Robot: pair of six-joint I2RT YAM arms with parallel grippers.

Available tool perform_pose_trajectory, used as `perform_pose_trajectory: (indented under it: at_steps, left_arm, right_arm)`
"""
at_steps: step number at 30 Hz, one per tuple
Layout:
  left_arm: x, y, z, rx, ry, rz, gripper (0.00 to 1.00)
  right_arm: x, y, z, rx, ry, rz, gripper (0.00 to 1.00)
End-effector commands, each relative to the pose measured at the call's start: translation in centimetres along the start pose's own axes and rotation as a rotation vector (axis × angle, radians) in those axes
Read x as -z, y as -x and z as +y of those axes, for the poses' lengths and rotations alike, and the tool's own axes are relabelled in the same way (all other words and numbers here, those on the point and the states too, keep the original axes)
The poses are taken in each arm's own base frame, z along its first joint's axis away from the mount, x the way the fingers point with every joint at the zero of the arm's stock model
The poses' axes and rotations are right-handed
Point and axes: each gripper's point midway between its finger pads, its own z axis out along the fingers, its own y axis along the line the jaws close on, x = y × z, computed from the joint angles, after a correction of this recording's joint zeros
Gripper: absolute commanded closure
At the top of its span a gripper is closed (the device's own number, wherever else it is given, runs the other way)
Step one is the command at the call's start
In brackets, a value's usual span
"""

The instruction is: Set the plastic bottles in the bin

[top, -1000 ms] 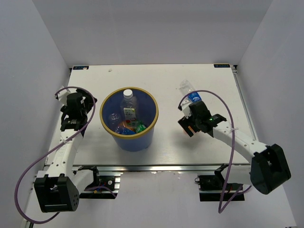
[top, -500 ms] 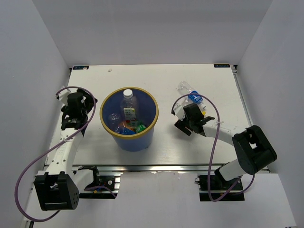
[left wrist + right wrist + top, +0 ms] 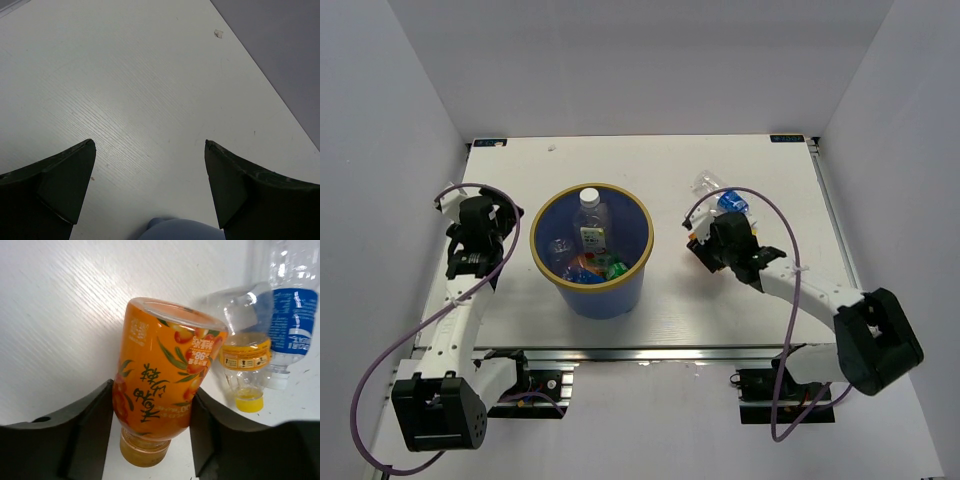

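Tabletop (image 3: 650, 160), white and faintly grained, bears the bin (image 3: 610, 298) between plain pale walls (image 3: 640, 60).

the orange bottle (image 3: 160, 375) is glossy smooth plastic with a printed label; the blue-labelled bottle (image 3: 292, 315) is clear shiny plastic. the table (image 3: 125, 100) is matt white, finely grained. the bin (image 3: 610, 295) is smooth blue plastic.

We see an orange plastic bottle (image 3: 165, 375) with green leaf print, and a round blue plastic bin (image 3: 603, 297), tan-yellow rimmed.
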Motion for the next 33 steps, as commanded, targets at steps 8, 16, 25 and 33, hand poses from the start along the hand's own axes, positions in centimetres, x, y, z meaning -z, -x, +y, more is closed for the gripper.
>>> perform_pose_trajectory:
  at_steps: [8,16,25,33]
  left_arm:
    - [1.4,1.5,-0.5,0.032,-0.032,-0.043,0.02]
    - [1.7,1.8,-0.7,0.037,-0.042,-0.05,0.02]
    - [1.4,1.8,-0.6,0.028,-0.031,-0.052,0.02]
    - [1.0,1.3,-0.4,0.017,-0.02,-0.035,0.02]
  right_arm:
    - [15.0,18.7,-4.0,-0.168,0.023,-0.642,0.67]
    - [24.0,28.8,4.5,-0.011,0.536,-0.992,0.64]
    - [23.6,32.0,9.1,0.03,0.635,-0.914,0.11]
    - [21.1,29.8,2.1,-0.18,0.372,-0.848,0.11]
